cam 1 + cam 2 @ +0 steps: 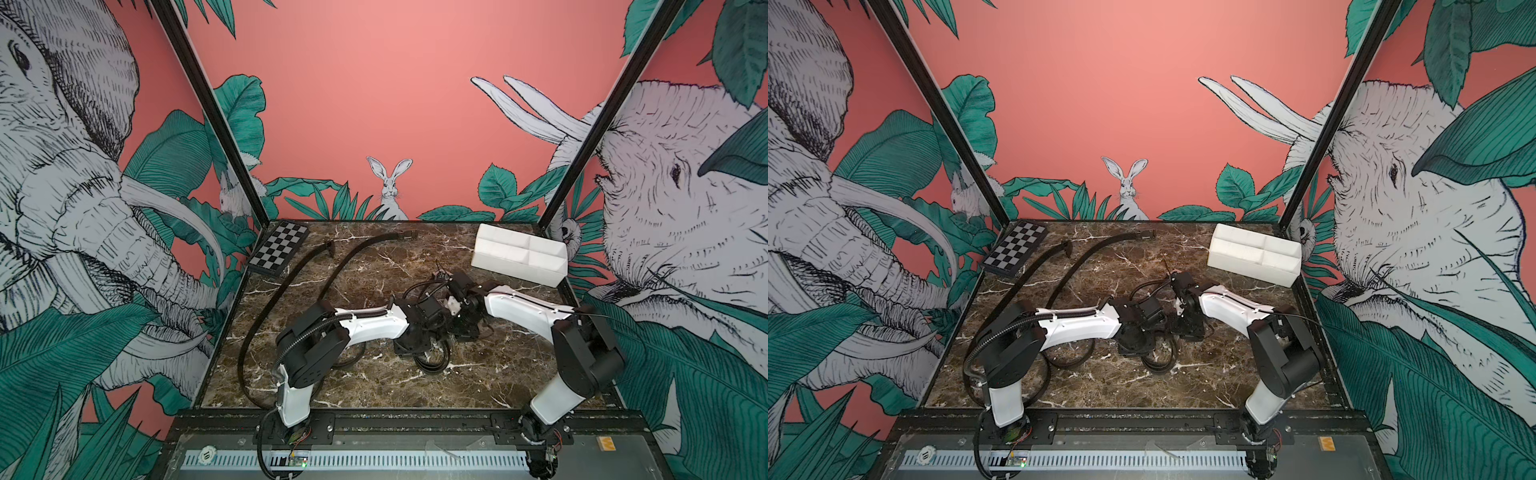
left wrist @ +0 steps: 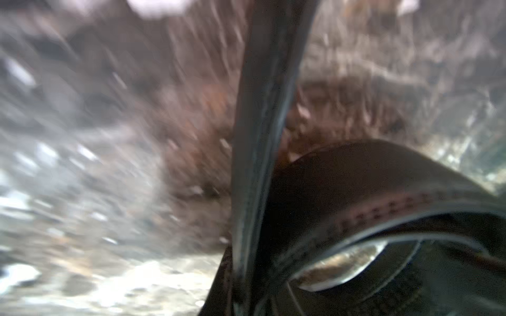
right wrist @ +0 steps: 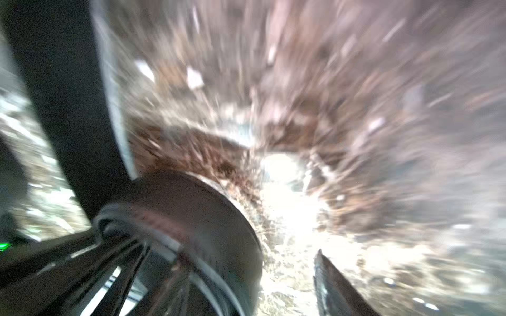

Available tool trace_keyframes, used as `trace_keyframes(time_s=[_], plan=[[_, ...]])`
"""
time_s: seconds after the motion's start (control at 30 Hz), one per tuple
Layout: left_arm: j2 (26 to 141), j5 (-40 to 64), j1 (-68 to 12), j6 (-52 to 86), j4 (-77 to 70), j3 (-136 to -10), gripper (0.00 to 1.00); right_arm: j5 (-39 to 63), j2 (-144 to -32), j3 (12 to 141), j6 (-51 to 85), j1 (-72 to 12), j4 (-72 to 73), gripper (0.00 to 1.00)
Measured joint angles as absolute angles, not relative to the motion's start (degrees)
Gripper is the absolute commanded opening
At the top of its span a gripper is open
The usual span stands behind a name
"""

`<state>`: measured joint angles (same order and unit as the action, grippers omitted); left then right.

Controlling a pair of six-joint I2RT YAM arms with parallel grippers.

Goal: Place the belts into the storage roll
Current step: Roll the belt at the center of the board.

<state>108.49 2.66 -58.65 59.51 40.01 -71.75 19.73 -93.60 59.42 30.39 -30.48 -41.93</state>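
Marble, brown with white veins, covers the tabletop [image 1: 415, 390]. At its 1 o'clock corner lies the storage roll [image 1: 519, 270], a white low-walled box split into four compartments, seen in both top views. At 11 o'clock rests a checkerboard [image 1: 279, 247].

All three belts lie on the tabletop, well apart from the box. One long belt [image 1: 365, 245] has its buckle near 12 o'clock and curves toward 8 o'clock, passing under the left arm. A second long belt [image 1: 253, 332] runs beside it on the 9 o'clock side and sweeps down to 7 o'clock. The third, a coiled belt [image 1: 432, 365], sits at the centre.

The left pincer [image 1: 415, 351] points down onto that coil. Its fingers are hidden, so I cannot tell whether it is spread or pinching. Its wrist view shows only blurred coil close to the lens, one strap on edge.

The right pincer [image 1: 467, 328] hangs at the coil's 1 o'clock side. In its wrist view one finger [image 3: 334, 287] stands clear of the coil with bare marble between, so this pincer reads as spread and holds nothing.
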Motion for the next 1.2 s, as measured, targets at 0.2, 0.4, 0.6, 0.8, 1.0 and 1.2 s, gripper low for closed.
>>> trace_keyframes(time_s=[0.2,0.4,0.6,0.8,1.0,1.2], plan=[[108.7,0.0,-58.1,51.7,42.8,-72.3,0.0,20.2,-96.9,69.0,29.0,-26.8,-41.8,0.76],[108.2,-0.4,-58.1,47.5,41.9,-71.5,0.0,20.2,-111.4,83.2,29.6,-27.0,-38.1,0.76],[107.5,-0.5,-58.2,46.1,40.5,-70.3,0.0,19.9,-121.9,90.9,30.0,-28.9,-36.9,0.58],[107.6,-0.6,-58.1,45.8,40.5,-70.2,0.0,17.7,-124.1,93.2,29.5,-30.2,-37.2,0.06],[109.3,-0.8,-58.0,44.7,43.1,-72.4,0.07,15.4,-120.1,86.3,28.0,-28.9,-36.4,0.0],[110.7,-0.8,-58.0,43.2,44.9,-73.4,0.1,15.2,-115.3,79.5,26.8,-26.5,-36.6,0.0]])
